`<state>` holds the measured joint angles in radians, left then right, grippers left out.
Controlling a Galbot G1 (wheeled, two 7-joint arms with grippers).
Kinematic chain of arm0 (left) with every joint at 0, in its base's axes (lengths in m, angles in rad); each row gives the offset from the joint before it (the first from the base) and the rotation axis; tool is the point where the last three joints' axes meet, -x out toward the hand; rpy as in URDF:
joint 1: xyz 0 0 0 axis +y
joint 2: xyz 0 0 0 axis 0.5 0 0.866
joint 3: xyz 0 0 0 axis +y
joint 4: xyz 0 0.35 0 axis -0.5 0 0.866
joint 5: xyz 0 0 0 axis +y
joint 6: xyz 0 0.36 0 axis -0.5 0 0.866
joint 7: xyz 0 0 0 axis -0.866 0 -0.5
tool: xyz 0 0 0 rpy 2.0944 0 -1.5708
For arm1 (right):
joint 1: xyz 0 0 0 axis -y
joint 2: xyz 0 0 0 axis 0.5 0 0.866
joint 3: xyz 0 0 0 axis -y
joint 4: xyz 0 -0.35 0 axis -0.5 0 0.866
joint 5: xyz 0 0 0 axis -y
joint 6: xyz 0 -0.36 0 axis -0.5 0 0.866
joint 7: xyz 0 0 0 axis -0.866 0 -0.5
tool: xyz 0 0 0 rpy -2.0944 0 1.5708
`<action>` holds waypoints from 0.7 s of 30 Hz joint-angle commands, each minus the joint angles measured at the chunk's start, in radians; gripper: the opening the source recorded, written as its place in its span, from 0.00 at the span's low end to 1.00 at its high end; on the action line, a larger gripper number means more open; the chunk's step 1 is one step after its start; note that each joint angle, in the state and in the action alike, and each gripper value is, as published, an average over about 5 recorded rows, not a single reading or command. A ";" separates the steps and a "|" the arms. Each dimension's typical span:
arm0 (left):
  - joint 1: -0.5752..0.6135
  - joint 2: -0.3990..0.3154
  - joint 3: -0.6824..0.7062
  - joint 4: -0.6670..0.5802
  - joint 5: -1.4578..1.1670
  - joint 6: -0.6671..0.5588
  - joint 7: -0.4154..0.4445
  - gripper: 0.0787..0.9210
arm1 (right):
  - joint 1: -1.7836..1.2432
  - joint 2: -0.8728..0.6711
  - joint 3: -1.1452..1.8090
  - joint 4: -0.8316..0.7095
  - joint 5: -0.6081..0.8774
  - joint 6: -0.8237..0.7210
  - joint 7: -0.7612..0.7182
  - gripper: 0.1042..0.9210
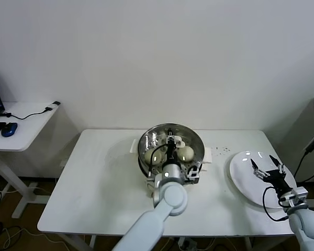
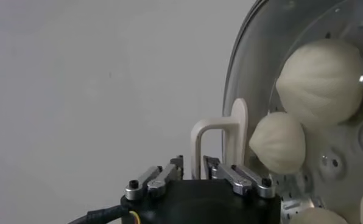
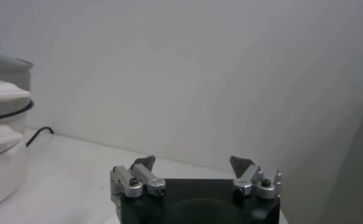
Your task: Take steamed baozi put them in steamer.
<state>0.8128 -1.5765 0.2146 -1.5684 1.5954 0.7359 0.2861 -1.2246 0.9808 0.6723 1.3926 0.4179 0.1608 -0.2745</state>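
Observation:
The steamer (image 1: 170, 137) is a shiny steel basket on a white base, at the table's middle back. Several pale steamed baozi lie in it, among them one (image 1: 150, 155) on its left and one (image 1: 186, 153) on its right. My left gripper (image 1: 170, 148) hangs over the basket between them. In the left wrist view its fingers (image 2: 193, 161) stand slightly apart with a white handle in the gap, so it is open. A baozi (image 2: 279, 144) lies just beside one finger and a bigger baozi (image 2: 320, 73) farther in. My right gripper (image 1: 267, 170) hovers open over the white plate (image 1: 246, 180); its open fingers (image 3: 192, 163) hold nothing.
The white handle (image 2: 213, 139) sticks out between my left fingertips. Small dark specks (image 1: 223, 150) dot the table between steamer and plate. A side table with a blue mouse (image 1: 9, 129) stands far left. Cables (image 1: 310, 151) hang at the right edge.

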 commanded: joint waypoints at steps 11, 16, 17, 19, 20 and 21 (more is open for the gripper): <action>0.061 0.092 0.034 -0.232 0.006 0.049 0.081 0.70 | 0.004 0.006 0.008 -0.007 -0.003 0.000 -0.006 0.88; 0.112 0.132 0.021 -0.329 -0.031 0.049 0.077 0.85 | 0.006 0.011 0.012 -0.011 -0.007 -0.002 -0.004 0.88; 0.124 0.143 0.019 -0.351 -0.049 0.049 0.072 0.86 | 0.006 0.012 0.013 -0.011 -0.012 -0.004 -0.002 0.88; 0.157 0.171 0.009 -0.398 -0.090 0.048 0.052 0.88 | 0.006 0.012 0.017 -0.010 -0.026 -0.009 0.004 0.88; 0.174 0.185 0.001 -0.421 -0.110 0.046 0.040 0.88 | 0.005 0.012 0.018 -0.008 -0.032 -0.014 0.008 0.88; 0.193 0.202 -0.012 -0.444 -0.128 0.040 0.021 0.88 | 0.003 0.012 0.020 -0.003 -0.043 -0.021 0.012 0.88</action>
<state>0.8958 -1.4737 0.2306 -1.7966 1.5747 0.7365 0.3514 -1.2185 0.9919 0.6874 1.3817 0.4067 0.1557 -0.2777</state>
